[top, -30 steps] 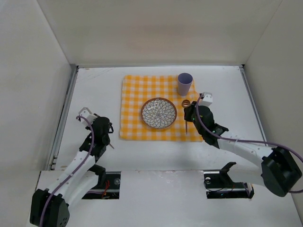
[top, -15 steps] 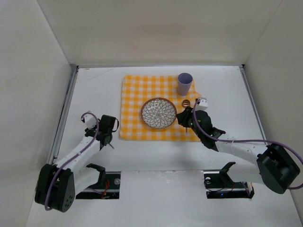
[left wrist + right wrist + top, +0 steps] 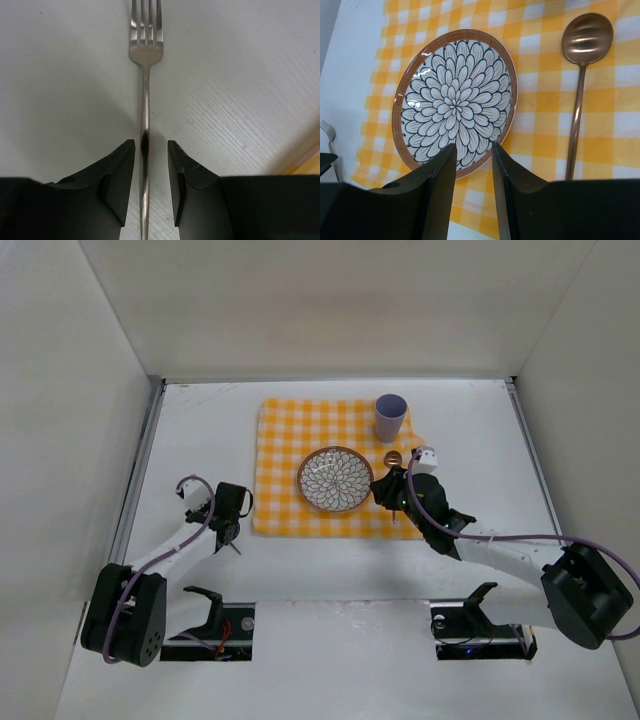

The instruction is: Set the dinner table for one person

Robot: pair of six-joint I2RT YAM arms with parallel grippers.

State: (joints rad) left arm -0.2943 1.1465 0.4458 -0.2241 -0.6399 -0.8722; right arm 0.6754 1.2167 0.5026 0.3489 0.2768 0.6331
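Observation:
A steel fork point(image 3: 145, 75) lies flat on the white dinner table point(image 3: 480, 430), left of the yellow checked cloth point(image 3: 280, 440). My left gripper point(image 3: 151, 150) is open astride the fork's handle, with a gap on each side. In the top view that gripper point(image 3: 232, 528) sits just off the cloth's left edge. On the cloth are a flower-patterned plate point(image 3: 455, 100), a copper spoon point(image 3: 580, 90) to its right and a lilac cup point(image 3: 390, 418) behind. My right gripper point(image 3: 474, 150) is open and empty, low over the cloth between plate and spoon.
White walls enclose the table at the back and on both sides. A metal rail point(image 3: 135, 490) runs along the left edge. The fork's tines point(image 3: 330, 135) show at the far left of the right wrist view.
Both grippers have opened. The left came down over the fork, which already lay on the table. The right shifted left, toward the plate.

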